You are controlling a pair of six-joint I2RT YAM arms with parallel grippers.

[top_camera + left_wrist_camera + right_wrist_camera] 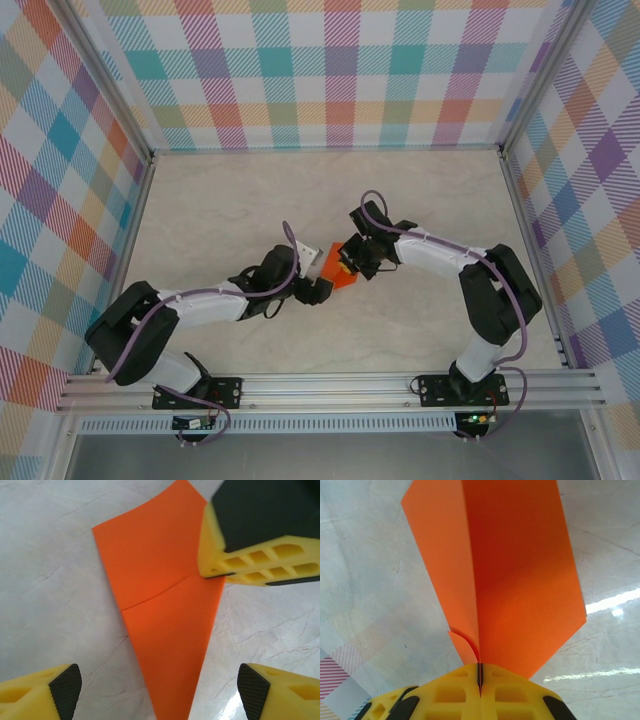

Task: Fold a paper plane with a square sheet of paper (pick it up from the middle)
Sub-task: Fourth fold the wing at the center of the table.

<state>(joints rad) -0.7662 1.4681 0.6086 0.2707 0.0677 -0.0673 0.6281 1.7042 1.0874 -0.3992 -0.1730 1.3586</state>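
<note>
Right wrist view: right gripper (pixel 480 680) clenches the paper plane (pixel 515 580) by its fold, at the middle of the table (pixel 200 200); left gripper (pixel 159 690) straddles its narrow end, fingers released. Likely light, floppy, easily creased: pinch the layered fold

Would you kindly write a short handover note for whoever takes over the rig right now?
Left gripper: open, with one finger on each side of the paper's narrow end and neither touching it.
Right gripper: shut on the paper plane, pinching one edge.
Where: the middle of the table, between the two arms. I cannot tell whether the paper rests on the surface.
Done: the sheet is folded into a narrow, layered, tapering shape with a visible crease.
Left: probably the final wing folds. Check the shape before releasing it.
</note>
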